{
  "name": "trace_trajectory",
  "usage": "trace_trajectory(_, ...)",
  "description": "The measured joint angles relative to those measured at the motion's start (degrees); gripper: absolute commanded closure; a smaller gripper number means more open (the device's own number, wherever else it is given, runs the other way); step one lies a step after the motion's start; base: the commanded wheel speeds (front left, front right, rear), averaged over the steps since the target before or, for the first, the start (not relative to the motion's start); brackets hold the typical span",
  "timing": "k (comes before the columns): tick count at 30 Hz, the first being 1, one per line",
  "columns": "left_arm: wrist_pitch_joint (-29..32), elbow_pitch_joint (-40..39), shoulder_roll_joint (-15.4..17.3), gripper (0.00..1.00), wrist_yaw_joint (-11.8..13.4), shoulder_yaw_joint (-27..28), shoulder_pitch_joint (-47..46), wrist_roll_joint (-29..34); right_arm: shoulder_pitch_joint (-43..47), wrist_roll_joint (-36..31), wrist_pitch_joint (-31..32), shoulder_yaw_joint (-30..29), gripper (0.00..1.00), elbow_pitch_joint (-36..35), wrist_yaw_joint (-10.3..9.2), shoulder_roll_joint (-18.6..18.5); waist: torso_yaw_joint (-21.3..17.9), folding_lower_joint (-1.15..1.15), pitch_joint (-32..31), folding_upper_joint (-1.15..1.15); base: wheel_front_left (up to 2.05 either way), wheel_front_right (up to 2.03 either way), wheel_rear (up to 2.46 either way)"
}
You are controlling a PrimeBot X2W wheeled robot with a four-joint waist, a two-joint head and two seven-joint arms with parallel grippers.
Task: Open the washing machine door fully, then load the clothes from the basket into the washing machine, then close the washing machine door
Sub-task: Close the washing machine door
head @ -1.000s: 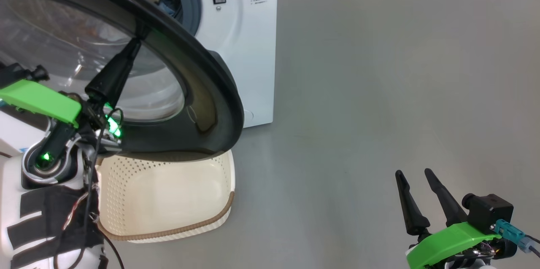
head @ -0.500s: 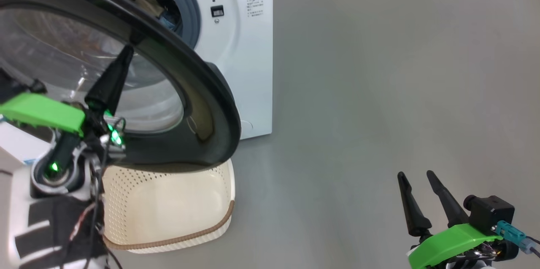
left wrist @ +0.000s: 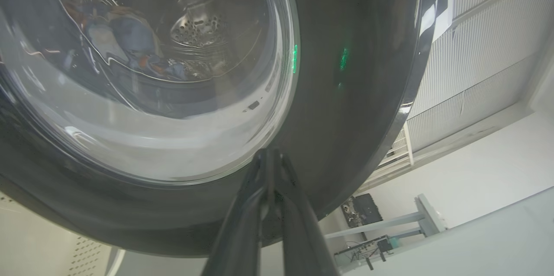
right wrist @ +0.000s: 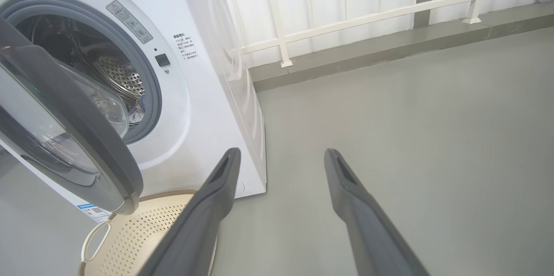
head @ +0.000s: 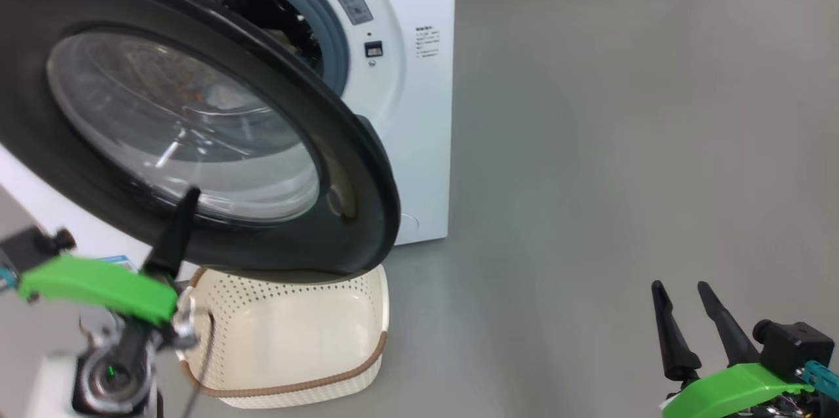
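Observation:
The white washing machine [head: 406, 110] stands at the upper left, its black washing machine door [head: 354, 162] swung partly open over the basket [head: 288, 339]. The cream basket looks empty inside. Through the door's glass, in the left wrist view, blue and orange clothes [left wrist: 130, 42] lie in the steel drum. My left gripper [head: 191, 195] is shut with nothing between its fingers, its tip against the door's lower black ring [left wrist: 346, 94]; whether it touches is unclear. My right gripper [head: 682, 288] hangs open at the lower right, far from the machine, over bare floor.
Open grey floor [head: 623, 143] spreads to the right of the machine. A white railing [right wrist: 368, 16] and a low kerb run behind it. The basket's handle [right wrist: 93, 239] sits under the door's lower edge [right wrist: 125, 198].
The head view has shifted, showing more of the machine. My shut left gripper's tip now sits at the bottom of the door's glass, not at its upper right edge. The right arm holds still.

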Motion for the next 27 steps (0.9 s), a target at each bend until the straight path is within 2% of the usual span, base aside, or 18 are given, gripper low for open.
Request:
trace_trajectory(7, -13.19, -4.89, 5.19, 0.0, 0.0, -8.0, 9.83, 11.23, 1.31, -0.57, 0.86, -1.34, 0.0, -1.09, 0.0, 0.03, 1.63, 0.0, -2.01, 0.0, 0.0, 0.0, 0.0)
trace_trajectory(8, -17.16, -5.04, 6.78, 0.0, -0.01, -9.28, 12.17, 15.77, 1.71, -0.93, 1.11, -1.33, 0.0, -1.38, 0.0, 0.02, 1.91, 0.0, -2.55, 0.0, 0.0, 0.0, 0.0)
trace_trajectory(10, -21.12, -5.02, 8.13, 0.0, 0.15, -9.93, 14.29, 20.45, 2.04, -1.34, 1.57, -1.31, 0.0, -1.76, 0.0, 0.04, 2.13, 0.0, -2.9, 0.0, 0.0, 0.0, 0.0)
trace_trajectory(14, -27.25, -5.17, 9.0, 0.0, 2.85, -11.7, 17.16, 28.82, 2.17, -2.01, 2.12, -1.41, 0.0, -2.27, 0.0, 0.03, 2.6, 0.0, -3.38, 0.0, 0.0, 0.0, 0.0)
trace_trajectory(19, -32.33, -6.55, 9.57, 0.0, 6.77, -13.18, 21.37, 35.73, 2.25, -3.37, 2.79, -1.38, 0.0, -3.04, 0.0, 0.04, 2.75, 0.0, -3.74, 0.0, 0.0, 0.0, 0.0)
trace_trajectory(22, -33.88, -7.81, 9.79, 0.0, 8.9, -13.46, 23.8, 38.57, 2.45, -3.72, 3.25, -1.35, 0.0, -3.43, 0.0, 0.04, 2.58, 0.0, -3.83, 0.0, 0.0, 0.0, 0.0)
trace_trajectory(27, -35.2, -10.51, 9.82, 0.0, 10.56, -13.38, 27.21, 40.38, 3.1, -3.85, 3.54, -1.48, 0.0, -3.99, 0.0, 0.05, 2.23, 0.0, -3.65, 0.0, 0.0, 0.0, 0.0)
